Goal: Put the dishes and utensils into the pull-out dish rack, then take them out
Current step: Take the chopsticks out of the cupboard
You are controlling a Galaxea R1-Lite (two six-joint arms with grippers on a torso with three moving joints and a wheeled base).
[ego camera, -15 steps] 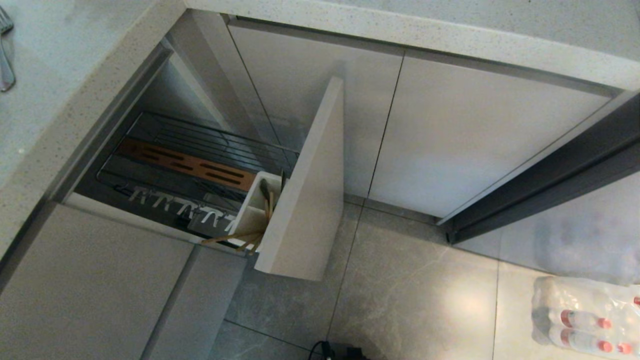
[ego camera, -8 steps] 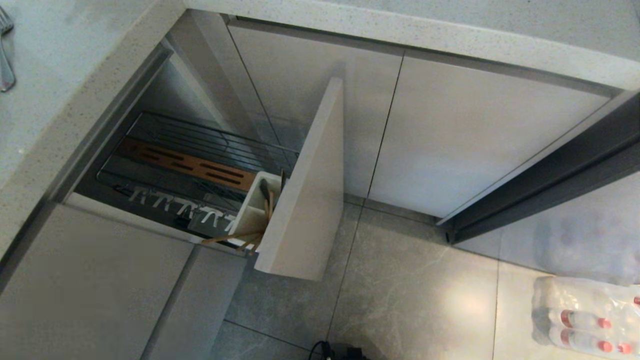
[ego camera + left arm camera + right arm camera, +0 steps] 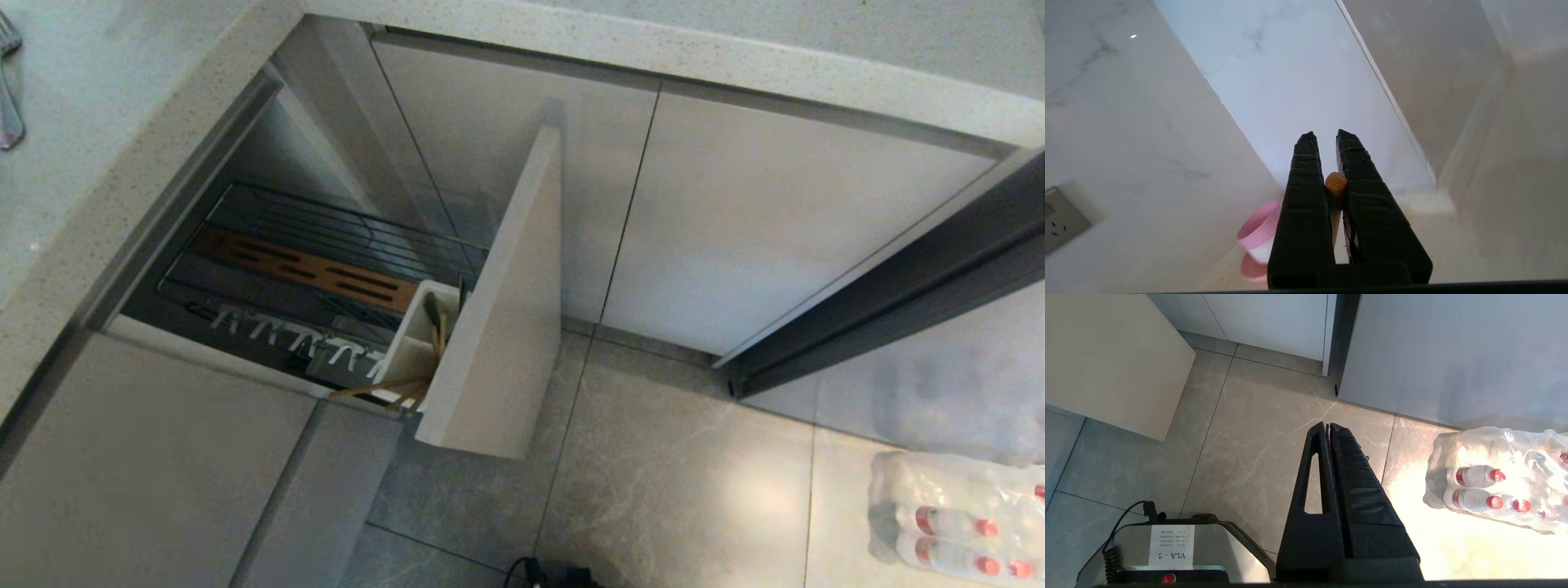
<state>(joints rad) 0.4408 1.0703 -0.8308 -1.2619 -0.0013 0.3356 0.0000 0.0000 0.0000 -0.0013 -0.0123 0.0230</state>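
Lying on counter: a slim silver metal fork (image 3: 8, 90) at the far left edge of the head view, on the pale speckled stone counter (image 3: 90, 163); neither arm shows in that view
Rack: the pull-out dish rack (image 3: 326, 278) stands drawn out below the counter; thin chrome wires, a brown slotted wooden strip (image 3: 306, 268), a row of white hooks (image 3: 302, 343)
Caddy: a white plastic caddy (image 3: 416, 335) just behind the flat beige front panel (image 3: 502, 327); light-brown wooden chopsticks (image 3: 392, 388) lean out of it, tilted
Left gripper: the left gripper (image 3: 1323, 141) is up by a glossy marbled wall, well apart from the rack; its black ribbed fingers are nearly together; whether they pinch the small textured orange thing (image 3: 1335, 183) between them, I cannot tell; a pink cup (image 3: 1257, 232) is beside
Right gripper: the right gripper (image 3: 1327, 425) hangs over grey floor tiles, fingers pressed together, holding nothing; wrapped bottles (image 3: 1494, 482) lie near
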